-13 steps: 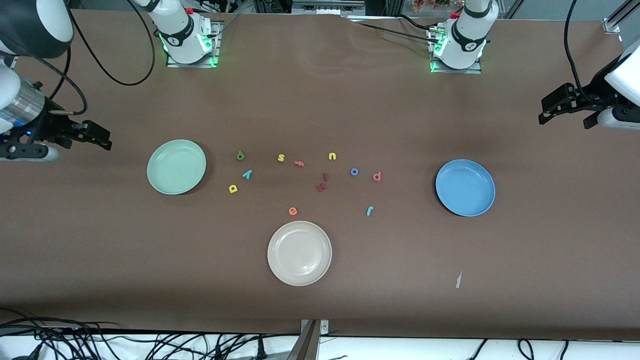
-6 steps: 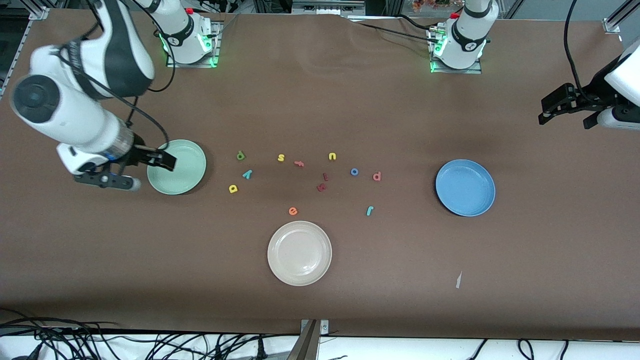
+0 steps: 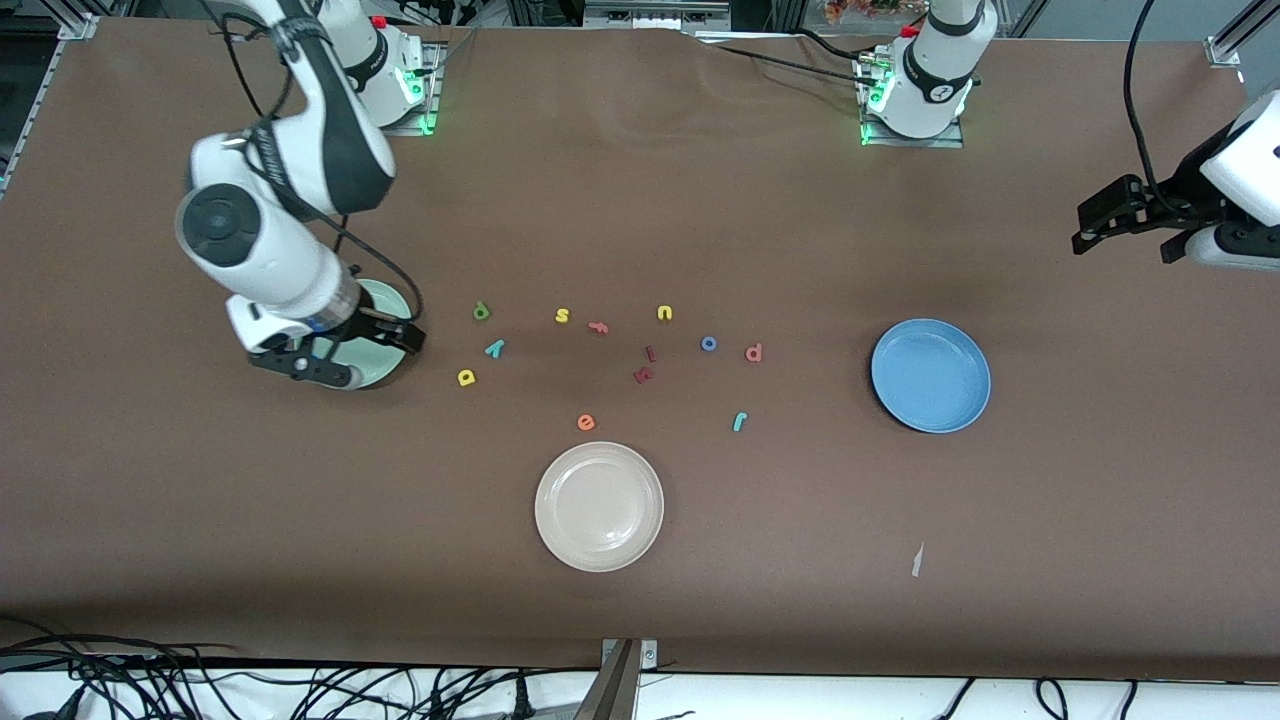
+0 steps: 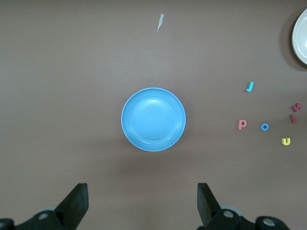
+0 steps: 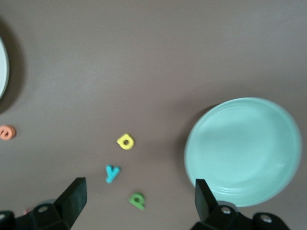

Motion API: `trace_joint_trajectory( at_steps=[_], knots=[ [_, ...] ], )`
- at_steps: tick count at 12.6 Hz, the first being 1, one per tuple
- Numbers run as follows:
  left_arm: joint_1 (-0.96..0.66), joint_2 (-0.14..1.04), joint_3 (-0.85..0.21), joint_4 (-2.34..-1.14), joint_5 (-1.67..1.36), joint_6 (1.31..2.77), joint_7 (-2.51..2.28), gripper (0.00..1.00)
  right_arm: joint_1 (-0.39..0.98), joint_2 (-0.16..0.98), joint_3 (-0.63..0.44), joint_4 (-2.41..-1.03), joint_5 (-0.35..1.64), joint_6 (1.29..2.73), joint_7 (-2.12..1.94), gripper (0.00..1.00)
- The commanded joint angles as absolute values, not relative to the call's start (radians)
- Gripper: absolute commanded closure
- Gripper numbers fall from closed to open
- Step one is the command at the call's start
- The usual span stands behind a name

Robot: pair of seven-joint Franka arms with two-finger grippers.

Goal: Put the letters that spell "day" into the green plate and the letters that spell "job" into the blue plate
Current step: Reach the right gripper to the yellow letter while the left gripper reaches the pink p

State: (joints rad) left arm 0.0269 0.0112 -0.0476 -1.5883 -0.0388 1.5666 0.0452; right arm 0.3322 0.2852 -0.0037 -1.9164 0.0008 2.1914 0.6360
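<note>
The pale green plate (image 3: 385,362) sits empty toward the right arm's end of the counter; just beside it lie the dark green "d" (image 3: 481,312), teal "y" (image 3: 494,348) and yellow "a" (image 3: 466,377). The blue plate (image 3: 930,375) lies empty toward the left arm's end, near the red "b" (image 3: 754,352), blue "o" (image 3: 709,344) and teal "j" (image 3: 740,421).

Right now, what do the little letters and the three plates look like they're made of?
Yellow "a" and teal "y": probably foam, matte, flat-cut, no shine. Green plate, blue plate and cream plate: probably plastic or melamine, smooth with soft glare; ceramic can't be ruled out.
</note>
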Motion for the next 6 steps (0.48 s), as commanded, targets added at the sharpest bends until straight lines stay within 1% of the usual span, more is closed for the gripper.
trace_joint_trajectory(
  at_steps=[1,2,5,6],
  knots=[
    [0.022,0.041,-0.046,-1.565,-0.051,1.546,0.051,0.00,0.388,0.427,-0.002,-1.934,0.006,2.394,0.835,0.01],
    [0.020,0.044,-0.046,-1.565,-0.049,1.548,0.052,0.00,0.405,0.446,-0.002,-1.933,0.005,2.405,0.900,0.01],
    [0.020,0.060,-0.046,-1.557,-0.040,1.557,0.043,0.00,0.419,0.483,-0.002,-1.939,0.006,2.410,1.000,0.09],
    [0.021,0.067,-0.046,-1.557,-0.038,1.555,0.043,0.00,0.419,0.488,-0.002,-1.947,0.006,2.411,1.006,0.14]
  ],
)
